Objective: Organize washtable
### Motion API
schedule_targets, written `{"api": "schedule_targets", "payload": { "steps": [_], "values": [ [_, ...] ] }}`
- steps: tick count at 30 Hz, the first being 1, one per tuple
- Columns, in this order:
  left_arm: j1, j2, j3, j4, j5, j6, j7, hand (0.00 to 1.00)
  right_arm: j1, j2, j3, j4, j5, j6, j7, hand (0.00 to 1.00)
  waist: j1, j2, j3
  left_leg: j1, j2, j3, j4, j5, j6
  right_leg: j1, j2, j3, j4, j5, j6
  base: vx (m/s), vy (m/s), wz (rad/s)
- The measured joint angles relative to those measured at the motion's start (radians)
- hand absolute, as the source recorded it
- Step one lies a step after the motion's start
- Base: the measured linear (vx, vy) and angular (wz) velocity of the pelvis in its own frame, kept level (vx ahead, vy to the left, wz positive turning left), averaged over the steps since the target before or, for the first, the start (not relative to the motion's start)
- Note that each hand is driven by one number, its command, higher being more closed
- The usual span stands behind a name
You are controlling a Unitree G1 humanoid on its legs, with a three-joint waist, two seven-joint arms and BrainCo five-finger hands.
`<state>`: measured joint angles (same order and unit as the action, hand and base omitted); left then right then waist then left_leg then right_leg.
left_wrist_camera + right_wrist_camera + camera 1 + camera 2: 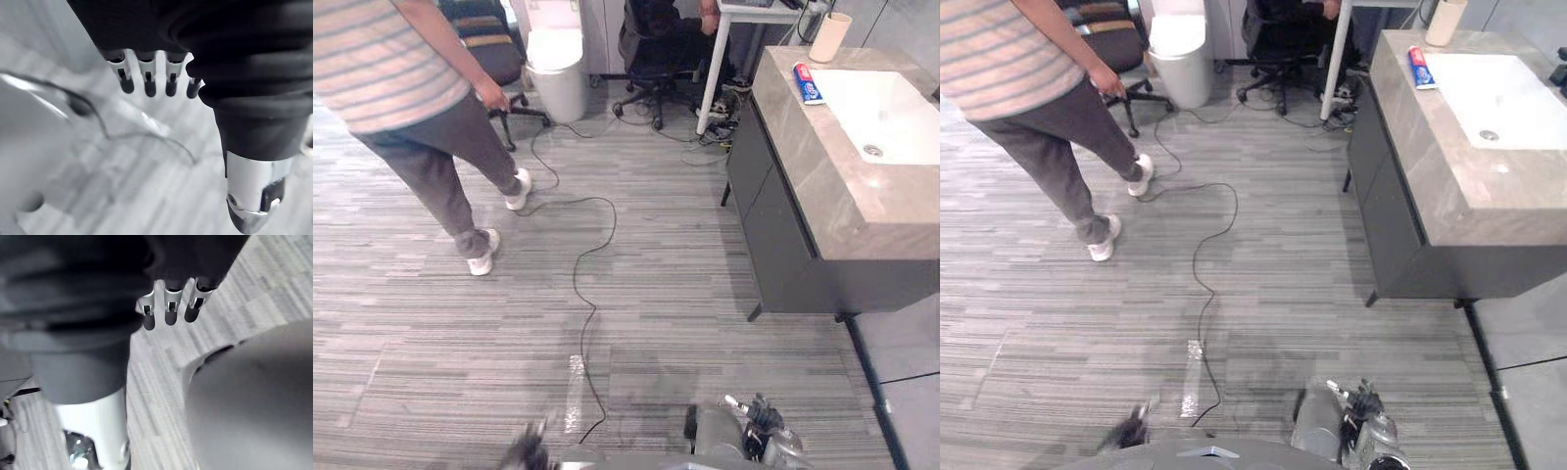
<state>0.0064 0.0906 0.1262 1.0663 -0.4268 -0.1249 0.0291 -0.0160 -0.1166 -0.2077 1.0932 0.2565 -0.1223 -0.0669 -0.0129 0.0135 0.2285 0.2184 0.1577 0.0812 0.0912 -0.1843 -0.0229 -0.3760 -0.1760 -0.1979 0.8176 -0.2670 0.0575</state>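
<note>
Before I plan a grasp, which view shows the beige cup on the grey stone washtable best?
The left eye view: the beige cup stands whole at the far corner of the grey stone washtable. The right eye view cuts off its top. Both wrist views face the striped floor.

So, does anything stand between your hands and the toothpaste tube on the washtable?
Nothing visible does. The left hand and right hand hang low, empty; only bare floor lies between them and the washtable, where the toothpaste tube lies beside the sink. A person stands left.
</note>
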Motion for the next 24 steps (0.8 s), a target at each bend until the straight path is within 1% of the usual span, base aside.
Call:
{"api": "schedule_targets", "payload": {
  "steps": [1,2,3,4,5,6,7,8,9,10,11,12,13,14,15,16,17,18,19,20,21,22,23,24],
  "values": [
    [-0.028,0.002,-0.019,-0.028,0.001,-0.019,-0.003,0.00,0.006,0.002,-0.003,0.005,0.000,0.001,-0.001,0.00,-0.011,-0.021,0.002,0.020,0.002,-0.005,-0.005,-0.001,0.000,0.008,-0.013,-0.014,-0.244,0.059,0.063,0.27,-0.117,0.51],
    [-0.042,0.009,-0.020,-0.050,0.002,-0.032,-0.006,0.00,0.022,0.015,-0.014,0.009,0.000,0.003,-0.003,0.00,-0.011,-0.060,0.005,0.059,-0.018,-0.006,-0.018,-0.010,-0.012,0.037,-0.041,-0.023,-0.430,0.178,0.070,0.33,-0.202,0.40],
    [-0.053,-0.023,-0.022,-0.041,0.004,-0.032,-0.011,0.00,0.037,0.018,-0.053,0.027,-0.001,0.012,-0.005,0.00,-0.014,-0.040,0.008,0.114,0.015,-0.015,-0.012,-0.032,-0.016,0.069,-0.029,-0.043,-0.381,0.211,0.010,0.45,-0.255,0.01],
    [-0.044,-0.057,-0.012,-0.039,0.005,-0.028,-0.018,0.00,0.045,0.018,-0.102,0.033,-0.002,0.020,-0.011,0.00,-0.014,-0.017,0.002,0.112,0.021,-0.027,0.041,-0.030,-0.018,0.066,-0.008,-0.027,-0.332,0.145,0.008,0.58,-0.281,-0.14],
    [-0.039,-0.066,-0.010,-0.030,0.007,-0.024,-0.019,0.00,0.046,0.019,-0.122,0.043,-0.002,0.021,-0.010,0.00,-0.016,-0.006,0.001,0.106,0.031,-0.038,0.074,-0.028,-0.023,0.071,0.004,-0.022,-0.312,0.121,0.000,0.60,-0.246,-0.36],
    [-0.025,-0.081,-0.005,0.002,0.023,-0.013,-0.020,0.00,0.055,0.018,-0.162,0.054,-0.001,0.029,-0.009,0.00,-0.017,0.022,-0.011,0.099,0.052,-0.078,0.151,-0.017,-0.041,0.096,0.035,-0.026,-0.297,0.079,-0.016,0.47,-0.187,-0.20],
    [-0.007,-0.088,-0.003,0.006,0.023,-0.007,-0.020,0.00,0.065,0.016,-0.182,0.053,-0.001,0.033,-0.010,0.00,-0.017,0.038,-0.020,0.086,0.067,-0.101,0.211,-0.005,-0.060,0.117,0.052,-0.040,-0.300,0.063,-0.022,0.55,-0.195,0.09],
    [0.012,-0.096,0.018,0.011,0.028,-0.006,-0.023,0.00,0.082,0.018,-0.202,0.048,-0.001,0.039,-0.008,0.00,-0.036,0.060,-0.022,0.007,0.096,-0.158,0.413,0.037,-0.128,0.185,0.075,-0.076,-0.323,0.041,-0.033,0.51,-0.117,0.44],
    [0.016,-0.093,0.055,0.013,0.047,-0.003,-0.027,0.00,0.106,0.027,-0.213,0.049,0.001,0.044,-0.005,0.00,-0.036,0.065,-0.016,-0.098,0.111,-0.208,0.657,0.178,-0.211,0.268,0.097,-0.095,-0.362,0.018,-0.052,0.50,-0.090,0.41],
    [0.027,-0.092,0.075,0.013,0.056,-0.001,-0.033,0.00,0.112,0.022,-0.211,0.049,-0.001,0.046,-0.003,0.00,-0.026,0.062,-0.014,-0.150,0.111,-0.215,0.779,0.228,-0.234,0.303,0.108,-0.096,-0.384,0.009,-0.064,0.54,-0.042,0.04],
    [0.046,-0.080,0.091,0.022,0.067,0.003,-0.043,0.00,0.104,0.019,-0.208,0.049,-0.001,0.046,-0.001,0.00,-0.018,0.068,-0.010,-0.252,0.110,-0.188,0.982,0.179,-0.199,0.389,0.125,-0.092,-0.440,0.004,-0.070,0.50,-0.017,-0.23],
    [0.054,-0.069,0.109,0.035,0.068,0.009,-0.050,0.00,0.099,0.019,-0.204,0.055,-0.001,0.046,0.001,0.00,-0.013,0.060,-0.004,-0.306,0.105,-0.134,1.054,0.114,-0.158,0.471,0.126,-0.086,-0.493,0.012,-0.059,0.39,0.083,-0.24],
    [0.061,-0.057,0.127,0.031,0.081,0.009,-0.050,0.00,0.098,0.019,-0.202,0.056,-0.001,0.045,0.001,0.00,-0.003,0.042,-0.003,-0.349,0.103,-0.054,1.062,0.048,-0.104,0.534,0.114,-0.073,-0.537,0.016,-0.055,0.09,0.206,-0.32],
    [0.064,-0.043,0.156,0.029,0.083,0.003,-0.056,0.00,0.086,0.020,-0.194,0.057,-0.002,0.044,0.002,0.00,0.018,0.023,-0.001,-0.403,0.090,0.054,0.989,-0.017,-0.050,0.594,0.080,-0.054,-0.575,0.018,-0.051,-0.15,0.267,-0.55],
    [0.075,-0.032,0.158,0.033,0.089,0.004,-0.058,0.00,0.069,0.020,-0.195,0.056,-0.002,0.040,0.003,0.00,0.025,0.018,-0.001,-0.445,0.072,0.118,0.827,-0.046,-0.028,0.636,0.053,-0.040,-0.603,0.026,-0.037,-0.21,0.210,-0.63],
    [0.086,-0.031,0.159,0.036,0.092,0.005,-0.057,0.00,0.058,0.022,-0.195,0.055,-0.001,0.038,0.004,0.00,0.026,0.018,-0.001,-0.455,0.063,0.138,0.705,-0.044,-0.026,0.655,0.039,-0.037,-0.621,0.027,-0.033,-0.26,0.135,-0.69],
    [0.107,-0.032,0.170,0.046,0.094,0.007,-0.057,0.00,0.045,0.026,-0.196,0.052,-0.001,0.035,0.008,0.00,0.027,0.018,-0.002,-0.455,0.047,0.156,0.482,-0.010,-0.024,0.686,0.020,-0.037,-0.652,0.021,-0.007,-0.16,0.153,-0.83],
    [0.129,-0.044,0.208,0.082,0.104,0.018,-0.056,0.00,0.040,0.037,-0.197,0.050,-0.002,0.025,0.011,0.00,0.035,0.016,-0.014,-0.446,0.016,0.155,0.283,0.170,0.002,0.733,-0.004,-0.019,-0.694,0.002,0.044,0.04,0.162,-0.60],
    [0.130,-0.031,0.226,0.098,0.109,0.021,-0.054,0.00,0.046,0.058,-0.189,0.055,-0.001,0.026,0.010,0.00,0.030,-0.012,-0.025,-0.443,-0.016,0.165,0.277,0.161,0.002,0.736,-0.032,-0.021,-0.703,0.008,0.047,0.32,0.178,-0.06],
    [0.129,-0.024,0.228,0.108,0.117,0.021,-0.045,0.00,0.053,0.072,-0.177,0.059,-0.001,0.024,0.014,0.00,0.017,-0.024,-0.041,-0.458,-0.029,0.154,0.275,0.151,0.013,0.718,-0.033,-0.018,-0.700,0.059,0.034,0.51,0.165,0.42],
    [0.121,-0.021,0.228,0.110,0.122,0.018,-0.045,0.00,0.051,0.074,-0.179,0.081,-0.003,0.024,0.015,0.00,0.022,-0.024,-0.042,-0.464,-0.033,0.143,0.299,0.131,0.017,0.708,-0.030,0.006,-0.689,0.127,0.031,0.55,0.188,0.39],
    [0.121,-0.009,0.229,0.118,0.122,0.030,-0.044,0.00,0.052,0.068,-0.187,0.090,-0.003,0.025,0.015,0.00,0.026,-0.029,-0.045,-0.443,-0.037,0.148,0.309,0.117,0.038,0.709,-0.036,0.036,-0.656,0.187,0.056,0.45,0.161,0.13],
    [0.123,-0.008,0.229,0.118,0.122,0.033,-0.044,0.00,0.053,0.067,-0.189,0.090,-0.003,0.024,0.014,0.00,0.027,-0.031,-0.045,-0.418,-0.042,0.154,0.299,0.113,0.044,0.707,-0.039,0.052,-0.623,0.217,0.060,0.41,0.133,0.04],
    [0.129,-0.007,0.228,0.116,0.121,0.034,-0.045,0.00,0.057,0.067,-0.197,0.090,-0.003,0.024,0.018,0.00,0.028,-0.033,-0.046,-0.343,-0.060,0.160,0.249,0.110,0.049,0.683,-0.048,0.092,-0.515,0.276,0.062,0.29,0.095,-0.01]
  ]
}}
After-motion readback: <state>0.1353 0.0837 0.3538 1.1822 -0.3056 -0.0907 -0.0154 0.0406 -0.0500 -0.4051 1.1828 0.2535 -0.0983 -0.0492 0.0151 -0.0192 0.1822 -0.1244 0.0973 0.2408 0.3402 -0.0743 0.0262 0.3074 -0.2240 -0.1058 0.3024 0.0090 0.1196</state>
